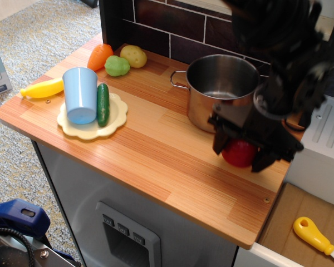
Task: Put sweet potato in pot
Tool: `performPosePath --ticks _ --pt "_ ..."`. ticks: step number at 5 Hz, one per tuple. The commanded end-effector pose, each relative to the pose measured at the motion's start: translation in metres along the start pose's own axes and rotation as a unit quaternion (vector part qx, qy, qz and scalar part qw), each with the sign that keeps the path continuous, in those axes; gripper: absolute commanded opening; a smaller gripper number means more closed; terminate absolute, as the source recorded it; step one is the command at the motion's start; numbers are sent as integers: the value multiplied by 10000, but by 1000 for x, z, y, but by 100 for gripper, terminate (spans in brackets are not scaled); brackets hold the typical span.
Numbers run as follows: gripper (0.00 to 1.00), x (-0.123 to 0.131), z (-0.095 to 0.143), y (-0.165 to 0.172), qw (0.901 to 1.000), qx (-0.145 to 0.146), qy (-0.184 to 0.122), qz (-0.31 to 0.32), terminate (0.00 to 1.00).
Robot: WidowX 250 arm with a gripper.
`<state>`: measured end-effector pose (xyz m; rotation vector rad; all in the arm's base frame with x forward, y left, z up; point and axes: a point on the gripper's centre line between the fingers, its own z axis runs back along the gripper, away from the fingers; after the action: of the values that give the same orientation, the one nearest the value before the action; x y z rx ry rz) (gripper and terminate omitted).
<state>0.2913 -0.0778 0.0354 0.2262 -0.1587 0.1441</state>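
The red sweet potato (238, 151) is at the right end of the wooden counter, just in front of and right of the steel pot (203, 111). My gripper (239, 158) comes down from above with a finger against each side of the sweet potato and looks shut on it, at or just above the counter. The arm is blurred by motion and hides the pot's right rim. The pot stands upright and I see nothing inside it.
A light-blue cup (80, 94) and a cucumber (103, 104) lie on a pale plate (119, 117) at the left. A carrot (99, 55), a green vegetable (117, 65) and a yellow potato (133, 55) sit by the back wall. The counter's right edge (278, 189) is close.
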Motion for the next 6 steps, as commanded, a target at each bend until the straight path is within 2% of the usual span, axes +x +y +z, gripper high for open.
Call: performPosePath --ticks 1,2,3,4,5,6 --pt "0 8 48 26 9997 196 -153 -68 0" --pt "0 17 67 47 9969 562 -298 -467 0" --pt "0 34 67 61 9893 703 -770 -1025 0" --pt "0 48 64 67 9805 718 -1147 -1426 0" --pt "100 60 58 71 9726 692 -1378 -1739 0" --pt "100 71 54 75 9640 522 -1547 -2097 0"
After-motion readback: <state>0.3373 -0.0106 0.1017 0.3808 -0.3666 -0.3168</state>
